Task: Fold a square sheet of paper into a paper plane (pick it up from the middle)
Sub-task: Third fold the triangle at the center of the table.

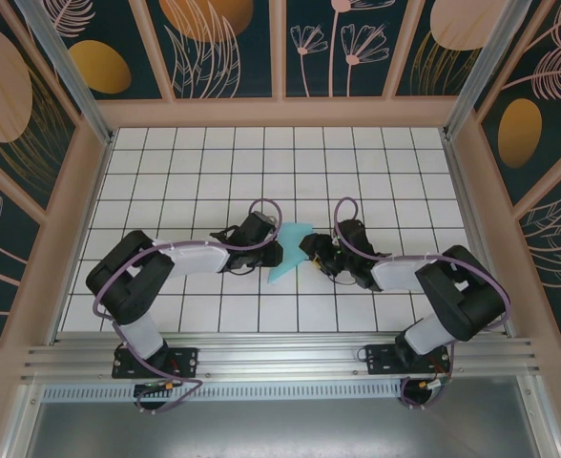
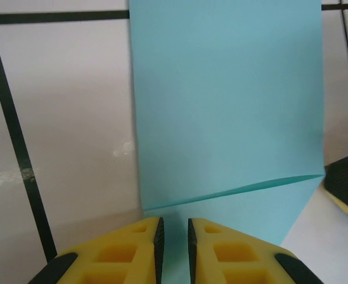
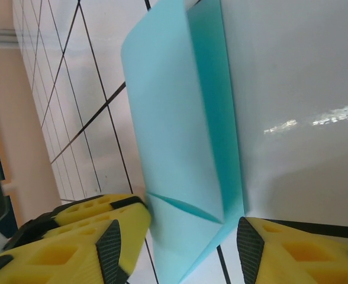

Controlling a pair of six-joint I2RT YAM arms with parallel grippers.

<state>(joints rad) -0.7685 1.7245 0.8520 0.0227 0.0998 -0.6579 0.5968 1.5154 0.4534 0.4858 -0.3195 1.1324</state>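
The square sheet of paper (image 1: 288, 250) lies on the tiled table as a creased light turquoise shape, pointed toward the near edge, between my two grippers. In the left wrist view the paper (image 2: 227, 106) lies flat with a diagonal fold edge. My left gripper (image 2: 176, 236) hovers over its near part, the jaws a narrow gap apart with nothing pinched between them. My right gripper (image 3: 180, 242) stands part open astride the pointed end of the paper (image 3: 174, 118), and neither pad touches it. From above, the left gripper (image 1: 266, 246) and the right gripper (image 1: 309, 250) sit at the paper's two sides.
The table (image 1: 195, 172) is white tiles with black grid lines, walled by a wooden frame (image 1: 80, 191) on the left, right and back. An aluminium rail (image 1: 280, 358) runs along the near edge. A yellow finger of the right gripper (image 2: 347, 186) shows beside the paper.
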